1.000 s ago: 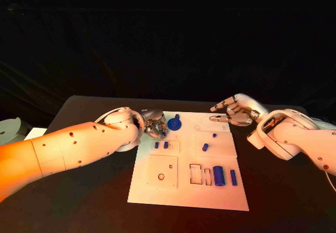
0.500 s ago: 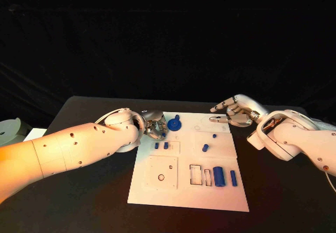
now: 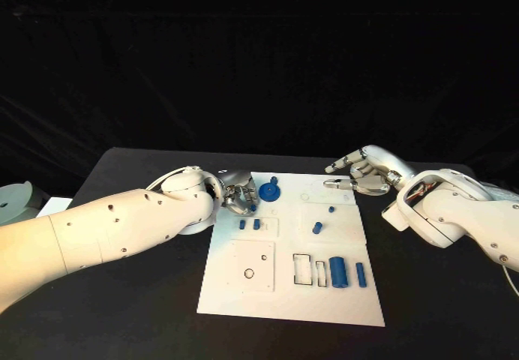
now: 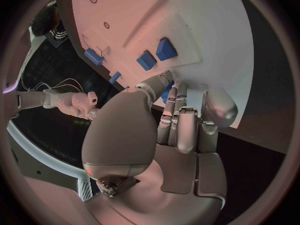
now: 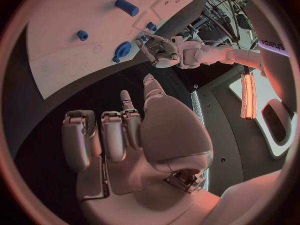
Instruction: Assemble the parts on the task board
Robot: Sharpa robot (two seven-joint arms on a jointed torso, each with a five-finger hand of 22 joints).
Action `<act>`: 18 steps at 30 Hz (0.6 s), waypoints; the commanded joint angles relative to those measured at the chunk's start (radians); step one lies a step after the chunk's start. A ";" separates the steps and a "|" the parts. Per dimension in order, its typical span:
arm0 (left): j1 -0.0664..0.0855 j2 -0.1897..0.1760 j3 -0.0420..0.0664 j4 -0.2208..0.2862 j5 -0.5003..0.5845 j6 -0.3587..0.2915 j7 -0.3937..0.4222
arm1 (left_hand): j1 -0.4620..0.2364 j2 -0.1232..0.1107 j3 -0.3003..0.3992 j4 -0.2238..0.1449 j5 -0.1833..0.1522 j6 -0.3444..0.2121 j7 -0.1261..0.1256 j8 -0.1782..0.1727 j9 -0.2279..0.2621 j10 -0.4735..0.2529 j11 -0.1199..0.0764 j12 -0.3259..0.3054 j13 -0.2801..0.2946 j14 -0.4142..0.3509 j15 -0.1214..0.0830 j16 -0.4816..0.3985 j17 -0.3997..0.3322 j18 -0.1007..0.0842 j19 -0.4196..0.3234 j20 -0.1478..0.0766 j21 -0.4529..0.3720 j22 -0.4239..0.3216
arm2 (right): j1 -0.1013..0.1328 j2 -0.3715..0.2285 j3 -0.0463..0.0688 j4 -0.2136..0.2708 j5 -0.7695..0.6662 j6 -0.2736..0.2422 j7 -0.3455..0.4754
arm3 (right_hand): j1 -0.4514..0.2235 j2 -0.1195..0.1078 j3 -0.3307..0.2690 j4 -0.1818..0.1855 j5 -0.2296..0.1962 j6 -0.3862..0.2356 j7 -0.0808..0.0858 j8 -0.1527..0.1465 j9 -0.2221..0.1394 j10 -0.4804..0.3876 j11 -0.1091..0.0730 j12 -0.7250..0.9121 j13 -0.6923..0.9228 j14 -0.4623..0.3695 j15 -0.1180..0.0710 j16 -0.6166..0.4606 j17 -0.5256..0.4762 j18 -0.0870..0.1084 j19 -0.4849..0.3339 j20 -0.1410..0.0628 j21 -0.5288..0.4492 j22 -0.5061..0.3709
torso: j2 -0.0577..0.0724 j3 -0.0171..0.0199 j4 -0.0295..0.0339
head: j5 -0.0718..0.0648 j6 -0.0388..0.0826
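The left silver hand [image 3: 238, 196] sits at the far left corner of the flat white task board [image 3: 259, 300]. Its fingers [image 4: 177, 127] are curled in close together, and the tips press down on the board. A bit of blue peeks out between the tips, but I cannot tell if the hand is holding it. Just beside the hand, at about 2 o'clock from it, lies a round blue disc part [image 3: 269, 192] with a little knob. At about 5 o'clock from the hand, two small blue block parts [image 3: 249, 223] stand side by side.

The right silver hand [image 3: 362, 174] floats over the black table [image 3: 130, 315] by the far right corner of the board. Its fingers [image 5: 115, 135] are bent but apart, and nothing is in them.

Toward the near right part of the board, a fat blue cylinder part [image 3: 337, 271] and a thin blue bar part [image 3: 360, 274] lie next to each other.
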 commanded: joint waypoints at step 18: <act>0.015 -0.126 0.011 0.052 0.348 -0.096 0.118 | -0.020 -0.001 -0.078 0.017 -0.007 -0.042 0.005 0.009 -0.021 -0.053 0.008 0.005 -0.010 0.034 0.014 -0.013 -0.019 0.001 -0.002 0.019 -0.043 -0.032 | -0.001 -0.006 0.000 -0.038 -0.245 0.108 -0.128 | 0.179 0.032 0.077 -0.032 -0.020 0.064 -0.008 0.017 0.008 -0.334 -0.005 -1.143 -0.606 0.051 -0.007 -0.086 0.004 0.024 0.002 -0.013 -0.057 0.069 | 0.000 -0.0008 0.0000 | -0.009 0.009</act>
